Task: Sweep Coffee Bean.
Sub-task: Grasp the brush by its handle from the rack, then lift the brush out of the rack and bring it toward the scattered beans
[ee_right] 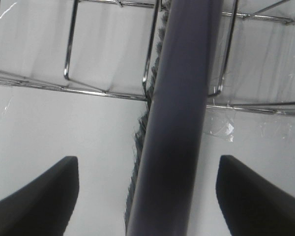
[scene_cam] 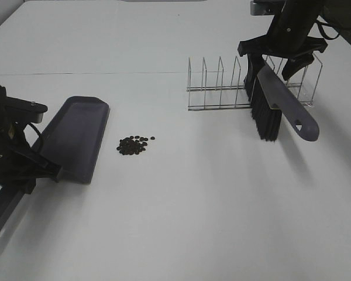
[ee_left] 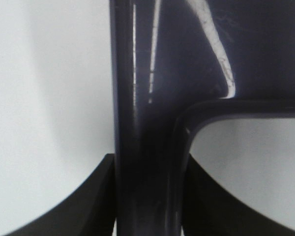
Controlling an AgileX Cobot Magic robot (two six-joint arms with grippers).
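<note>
White table [scene_cam: 222, 222] fills the exterior high view from near edge to far. On its near left lies the grey-purple dustpan [scene_cam: 76, 137], flat, its handle [ee_left: 147, 123] running toward the near-left corner. The left gripper [scene_cam: 30, 172] is clamped on that handle: the left wrist view shows a black finger [ee_left: 73, 211] pressed against each side of it.

At the far right stands a wire rack [scene_cam: 213, 88] of upright dividers. The brush [scene_cam: 278, 99] is propped in the rack's right part, with its black bristles hanging down toward the table in front of the rack. Its grey-purple handle slants out to the near right.

The right gripper [scene_cam: 281, 58] hangs over the top of the brush. In the right wrist view its fingers [ee_right: 34, 201] stand wide apart on either side of the brush [ee_right: 182, 123], with bare table showing in both gaps, so it grips nothing.

The coffee bean [scene_cam: 133, 144] pile, a small dark cluster, lies on the table just right of the dustpan, not touching it and well apart from the rack and brush.
</note>
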